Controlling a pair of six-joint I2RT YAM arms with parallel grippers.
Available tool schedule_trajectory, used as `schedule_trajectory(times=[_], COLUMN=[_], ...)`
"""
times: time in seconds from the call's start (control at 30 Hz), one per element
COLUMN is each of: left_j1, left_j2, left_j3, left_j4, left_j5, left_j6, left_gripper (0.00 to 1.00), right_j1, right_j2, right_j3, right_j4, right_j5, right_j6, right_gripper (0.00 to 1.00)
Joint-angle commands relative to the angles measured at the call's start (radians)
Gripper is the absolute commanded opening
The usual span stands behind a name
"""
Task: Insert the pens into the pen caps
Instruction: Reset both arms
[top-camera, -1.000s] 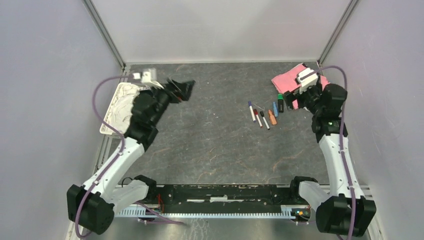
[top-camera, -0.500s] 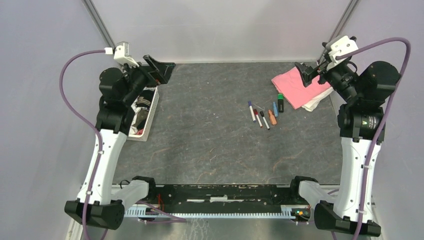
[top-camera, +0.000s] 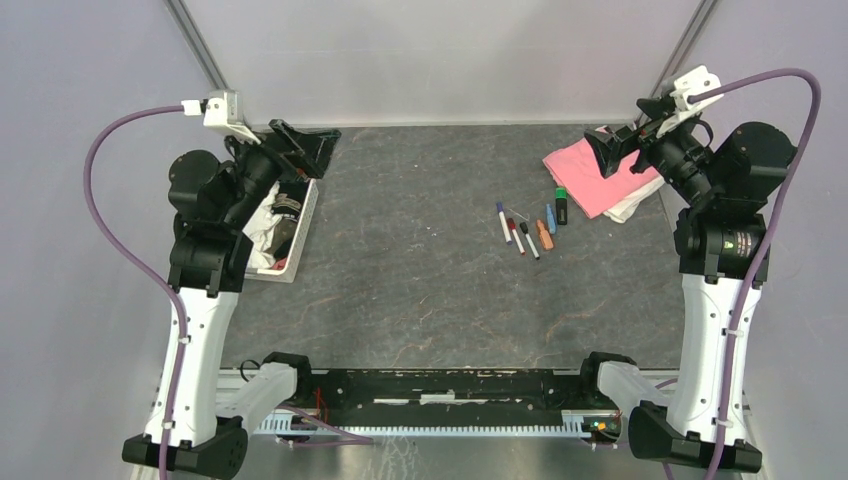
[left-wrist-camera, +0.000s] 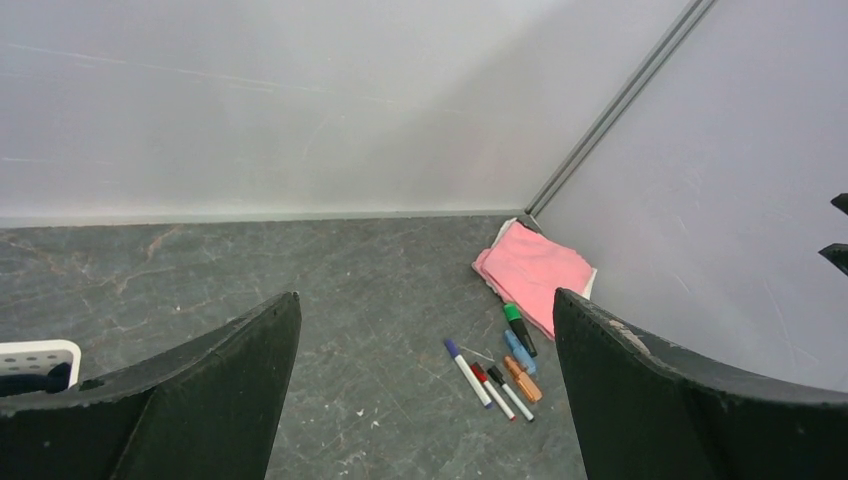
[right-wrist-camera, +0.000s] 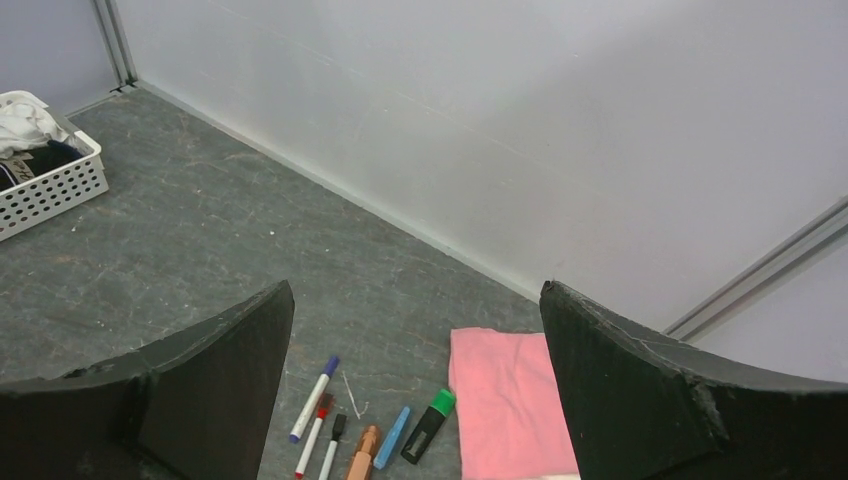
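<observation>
Six pens lie side by side right of the table's centre: three thin white pens with a purple cap (top-camera: 503, 222), a red cap (top-camera: 514, 236) and a black cap (top-camera: 528, 240), then an orange marker (top-camera: 544, 234), a blue marker (top-camera: 550, 218) and a black-and-green marker (top-camera: 561, 205). Their caps sit on their far ends. My left gripper (top-camera: 305, 148) hangs open and high at the back left, far from them. My right gripper (top-camera: 608, 150) hangs open above the pink cloth. Both wrist views look down on the pens: purple-capped pen (left-wrist-camera: 467, 371), black-and-green marker (right-wrist-camera: 428, 426). Both grippers (left-wrist-camera: 425, 300) (right-wrist-camera: 416, 290) are empty.
A folded pink cloth (top-camera: 590, 172) over a white one lies at the back right, just behind the pens. A white basket (top-camera: 290, 225) with cloth and dark items stands at the left edge under my left arm. Walls close in the back and both sides.
Both arms have risen from a low crouch to stand tall. The left arm swung left over the basket, and the right gripper rose higher above the pink cloth. Pens unmoved.
</observation>
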Motion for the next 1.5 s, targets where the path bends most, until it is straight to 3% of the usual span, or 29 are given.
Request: schedule_trajectory(times=[0.0,0.53,1.47], left_j1=[0.003,0.003,0.003], left_j2=[0.004,0.006,-0.002], left_j3=[0.012,-0.017,-0.071], left_j4=[-0.024,-0.022,-0.012], left_j5=[0.036,0.064,0.08], left_j6=[0.045,0.048,0.052], left_gripper=[1.0,1.0,1.0], right_j1=[-0.001,-0.001,-0.001], right_j2=[-0.017,-0.022,-0.025], right_j3=[0.003,-0.034,-0.051], right_j4=[-0.011,0.015,0.008], right_j5=[-0.017,-0.137,-0.128], right_j6=[0.008,0.021,0.003], right_gripper=[0.98,0.98,0.98])
